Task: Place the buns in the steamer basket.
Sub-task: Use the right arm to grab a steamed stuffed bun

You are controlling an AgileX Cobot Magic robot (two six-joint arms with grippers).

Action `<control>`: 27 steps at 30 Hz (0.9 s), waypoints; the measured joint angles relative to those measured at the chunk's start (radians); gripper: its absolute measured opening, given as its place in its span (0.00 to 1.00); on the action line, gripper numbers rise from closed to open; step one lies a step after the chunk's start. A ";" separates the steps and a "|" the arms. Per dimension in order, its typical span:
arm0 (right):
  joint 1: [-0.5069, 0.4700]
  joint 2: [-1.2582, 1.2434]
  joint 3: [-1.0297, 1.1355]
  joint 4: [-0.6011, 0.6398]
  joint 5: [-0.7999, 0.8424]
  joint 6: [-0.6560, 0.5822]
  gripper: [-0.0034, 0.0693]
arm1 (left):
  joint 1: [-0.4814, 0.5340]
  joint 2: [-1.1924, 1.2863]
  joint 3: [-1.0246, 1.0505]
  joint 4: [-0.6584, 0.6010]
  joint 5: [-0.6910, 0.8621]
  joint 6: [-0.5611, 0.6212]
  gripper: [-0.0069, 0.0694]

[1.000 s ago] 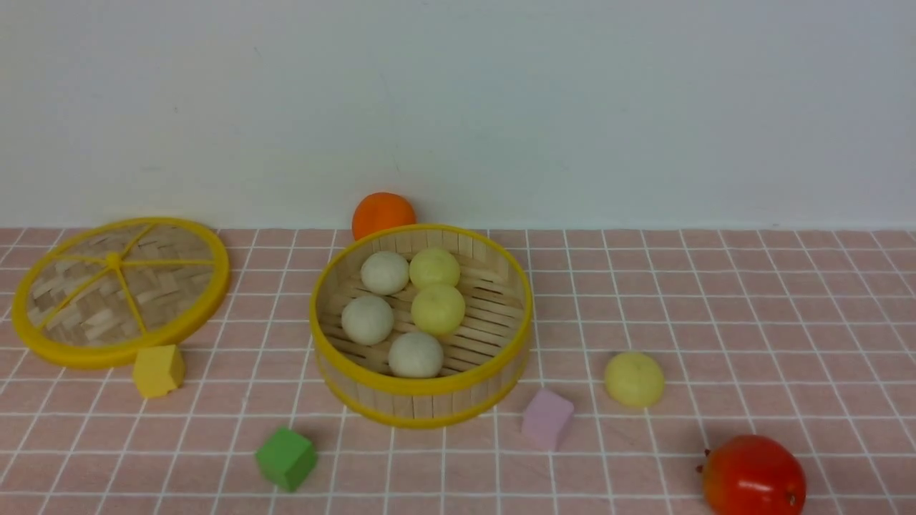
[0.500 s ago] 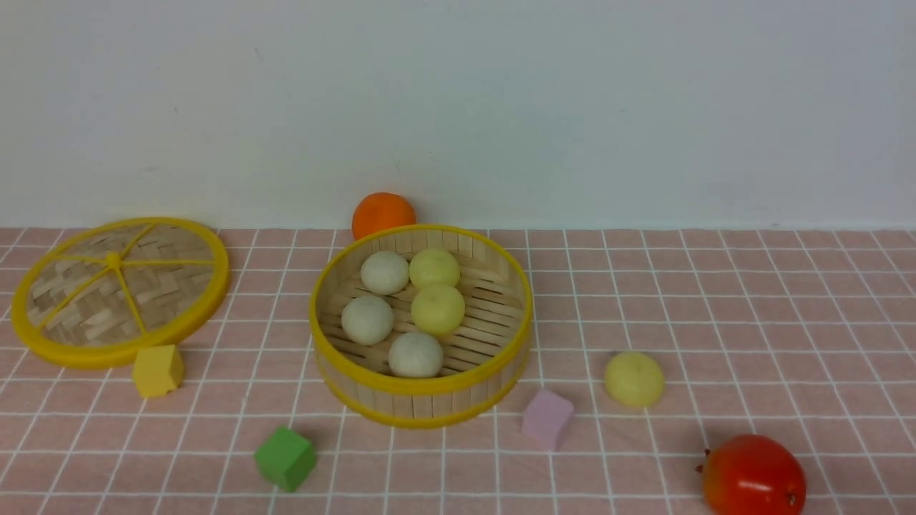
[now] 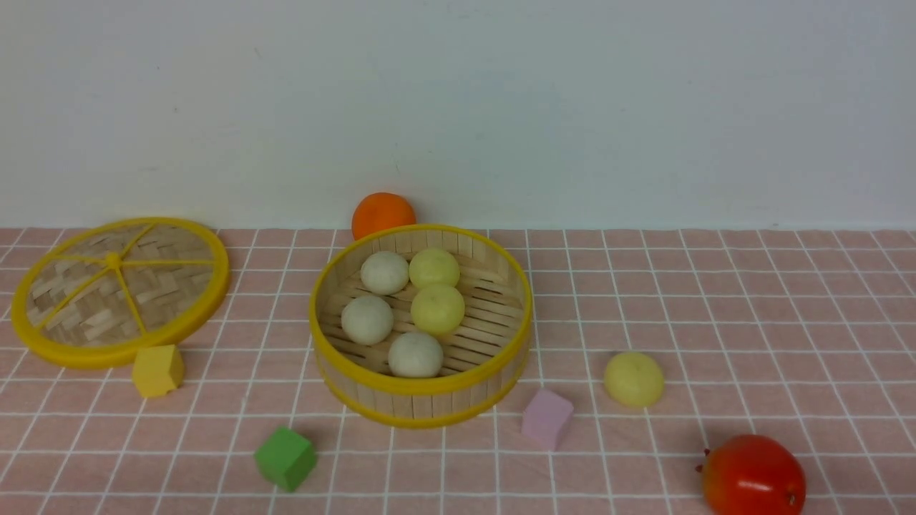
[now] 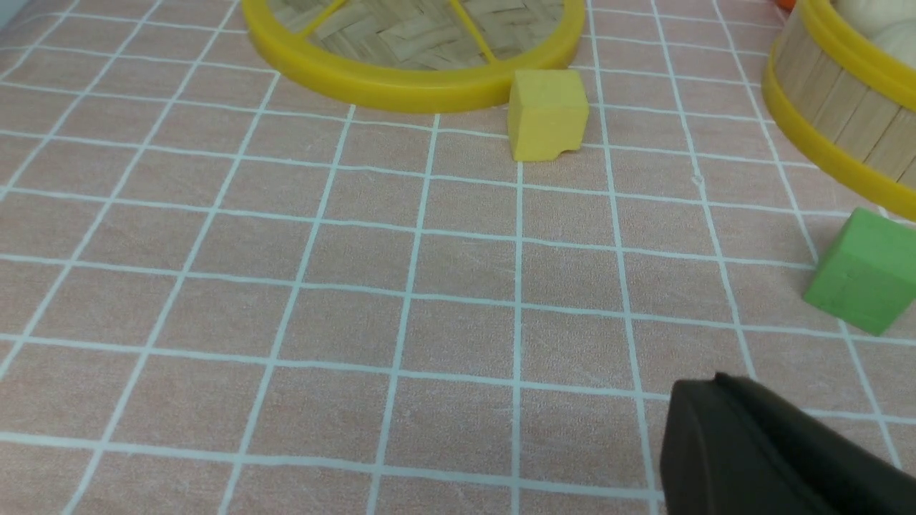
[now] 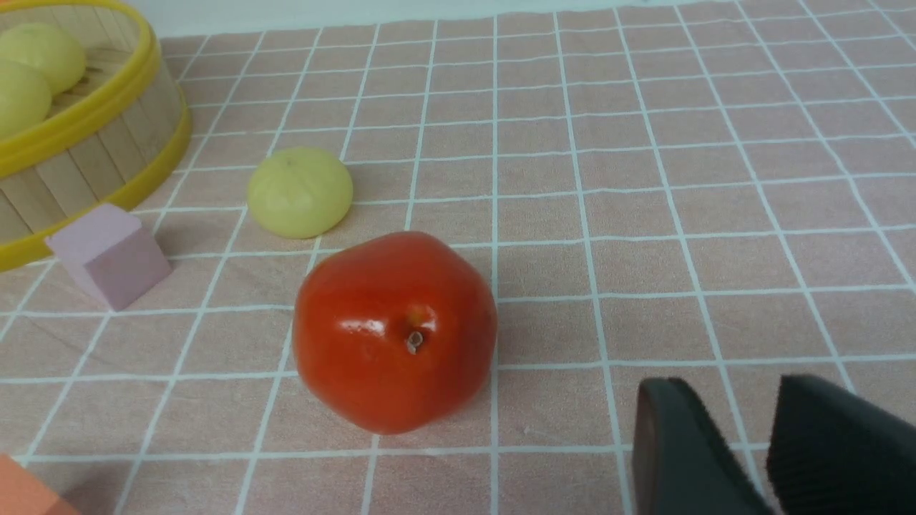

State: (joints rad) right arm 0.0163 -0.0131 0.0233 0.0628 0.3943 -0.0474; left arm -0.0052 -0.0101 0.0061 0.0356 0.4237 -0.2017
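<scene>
the orange fruit (image 3: 383, 211) sits half hidden behind the steamer basket (image 3: 422, 400).

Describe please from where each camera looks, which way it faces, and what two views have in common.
Front view: sits between the arms, faces forward over the table to the wall, steamer basket central; no robot part shows.
Left wrist view: on the left arm, faces the lid and yellow block; shut left claw shows.
Right wrist view: on the right arm, faces the red fruit and loose bun; open right claw shows.
Shared: front and right wrist views both show that bun and fruit.
</scene>
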 joint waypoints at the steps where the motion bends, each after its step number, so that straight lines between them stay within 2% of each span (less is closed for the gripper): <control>1: 0.000 0.000 0.000 0.000 0.000 0.000 0.38 | 0.000 0.000 0.000 0.000 0.000 0.000 0.11; 12: 0.000 0.000 0.001 -0.015 -0.019 0.000 0.38 | 0.000 0.000 0.000 -0.002 -0.001 0.000 0.12; 15: 0.000 0.000 0.004 -0.019 -0.099 0.000 0.38 | 0.000 0.000 0.000 -0.002 -0.001 0.000 0.13; 16: 0.000 0.000 0.004 -0.019 -0.175 0.011 0.38 | 0.000 0.000 0.000 -0.002 -0.001 0.000 0.13; 18: 0.000 0.000 0.004 -0.017 -0.212 0.027 0.38 | 0.000 0.000 0.000 -0.003 -0.001 0.000 0.13; 22: 0.000 0.000 0.004 -0.014 -0.394 0.057 0.38 | 0.000 0.000 0.000 -0.003 -0.001 0.000 0.14; 25: 0.000 0.000 -0.003 -0.006 -0.476 0.067 0.38 | 0.000 0.000 0.000 -0.003 -0.001 0.000 0.15; 27: 0.000 0.008 -0.056 0.028 -0.467 0.083 0.38 | 0.000 0.000 0.000 -0.003 -0.001 0.000 0.15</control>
State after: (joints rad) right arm 0.0163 -0.0053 -0.0328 0.0910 -0.0727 0.0351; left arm -0.0052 -0.0101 0.0064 0.0327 0.4229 -0.2017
